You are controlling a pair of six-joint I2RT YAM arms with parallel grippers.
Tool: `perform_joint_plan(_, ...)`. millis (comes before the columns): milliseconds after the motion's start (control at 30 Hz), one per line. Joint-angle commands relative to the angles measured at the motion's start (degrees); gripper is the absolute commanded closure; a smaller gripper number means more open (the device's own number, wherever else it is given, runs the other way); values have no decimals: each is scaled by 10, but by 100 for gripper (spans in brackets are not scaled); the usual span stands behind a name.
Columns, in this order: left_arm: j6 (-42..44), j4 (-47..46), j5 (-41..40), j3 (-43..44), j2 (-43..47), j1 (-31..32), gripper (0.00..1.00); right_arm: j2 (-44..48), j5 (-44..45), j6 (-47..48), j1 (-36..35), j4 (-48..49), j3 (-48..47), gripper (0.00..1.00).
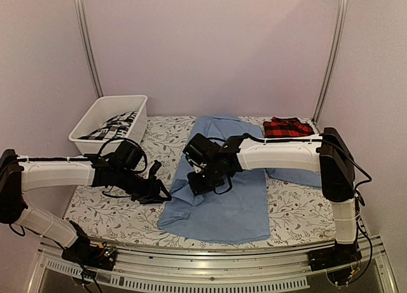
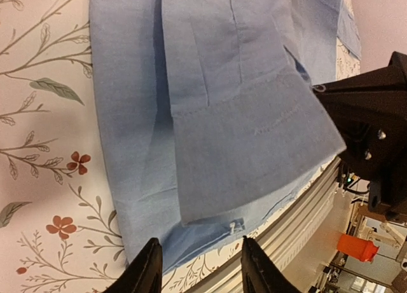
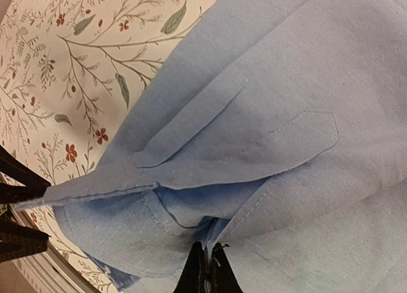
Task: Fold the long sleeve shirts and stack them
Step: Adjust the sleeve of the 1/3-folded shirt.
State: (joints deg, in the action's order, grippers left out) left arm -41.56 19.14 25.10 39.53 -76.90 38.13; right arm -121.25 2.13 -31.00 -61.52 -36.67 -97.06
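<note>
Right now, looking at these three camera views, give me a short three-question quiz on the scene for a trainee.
1. True or false: the right gripper is shut on the light blue shirt.
2. Where on the table does the red plaid shirt lie? A near left corner; B far right corner; C under the light blue shirt.
3. What holds the black-and-white cloth?
Key: 1 true; 2 B; 3 the white bin.

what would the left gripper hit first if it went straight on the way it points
Most likely the light blue shirt: the left gripper points at its edge, with the sleeve cuff just beyond. Height is unclear, so the fingers might skim over the cloth.
</note>
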Motion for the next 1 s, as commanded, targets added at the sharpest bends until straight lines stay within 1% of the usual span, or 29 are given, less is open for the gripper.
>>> perform_joint_plan(0, 22, -3, 14, 10, 2, -2, 58, 3, -15, 56, -2, -146, -32, 100)
perform_joint_plan(67, 23, -2, 16, 9, 2, -2, 57, -2, -44, 65, -5, -172, -51, 94)
perform_joint_plan(133, 23, -3, 17, 7, 3, -3, 57, -8, -57, 69, -15, -189, -68, 81)
perform_joint_plan(233, 22, -8, 17, 5, 0, -4, 57, -3, -81, 65, -20, -171, -65, 53)
perform_joint_plan(267, 19, -9, 17, 5, -2, -4, 57, 5, -81, 61, -19, -157, -54, 46)
perform_joint_plan(300, 17, -12, 19, 4, -6, -4, 57, 14, -79, 59, -16, -142, -41, 41)
perform_joint_plan(333, 15, -17, 20, 3, -11, -4, 57, 28, -79, 53, -9, -128, -26, 40)
perform_joint_plan(400, 9, -24, 26, 3, -21, -4, 57, 47, -86, 43, 9, -92, 13, 40)
perform_joint_plan(633, -19, -77, 52, 10, -78, 0, 59, 107, -96, -4, 53, 81, 156, 52)
perform_joint_plan(733, -23, -82, 47, 20, -104, 6, 59, 105, -97, -16, 58, 126, 177, 58)
perform_joint_plan(833, -28, -84, 39, 21, -122, 7, 59, 98, -98, -19, 53, 140, 181, 63)
perform_joint_plan(967, -36, -95, 42, 18, -141, 10, 59, 97, -94, -17, 29, 150, 184, 66)
